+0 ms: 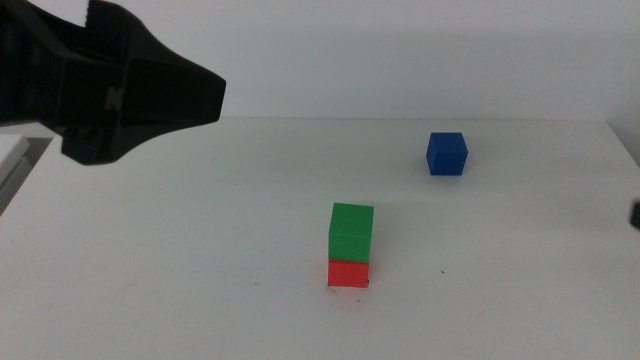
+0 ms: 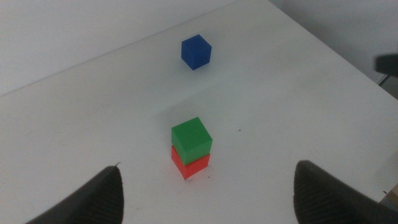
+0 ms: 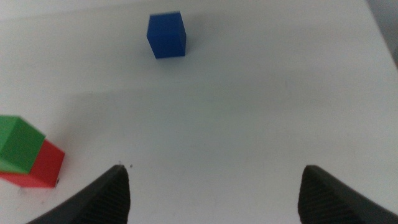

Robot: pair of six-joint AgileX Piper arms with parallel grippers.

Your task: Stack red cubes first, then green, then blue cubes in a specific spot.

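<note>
Green cube [image 1: 351, 230] sits on the red cube [image 1: 348, 273], slightly skewed, on the white table [image 1: 200, 260]. Blue cube [image 1: 446, 153] stands alone, well apart from the stack. Left gripper [image 2: 205, 193] is raised, jaws spread wide, empty, stack just beyond its fingers [image 2: 93, 199]. Right gripper [image 3: 214, 193] also wide and empty; blue cube lies ahead of its fingers [image 3: 326, 196], stack off to one side.

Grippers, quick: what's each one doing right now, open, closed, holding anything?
Left gripper: open, holding nothing, raised above the table, back from the green cube stacked on the red cube.
Right gripper: open, holding nothing, facing the blue cube.
</note>
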